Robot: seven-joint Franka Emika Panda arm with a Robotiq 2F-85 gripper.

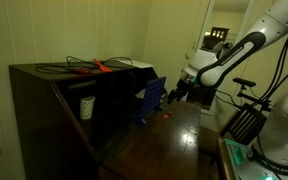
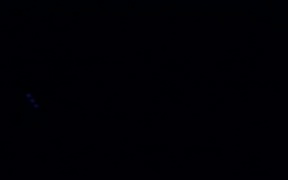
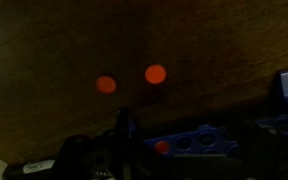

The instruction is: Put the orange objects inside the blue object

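Jaws wide open, empty, aimed at two orange discs (image 3: 156,73) so I can straddle one. Blue game grid (image 1: 150,100) nearby keeps transfer short.

We can read no text, label, brand, number or sign in any view. In an exterior view we see near-black with only a faint bluish speck (image 2: 30,100). The other views are too dim for us to make out lettering.
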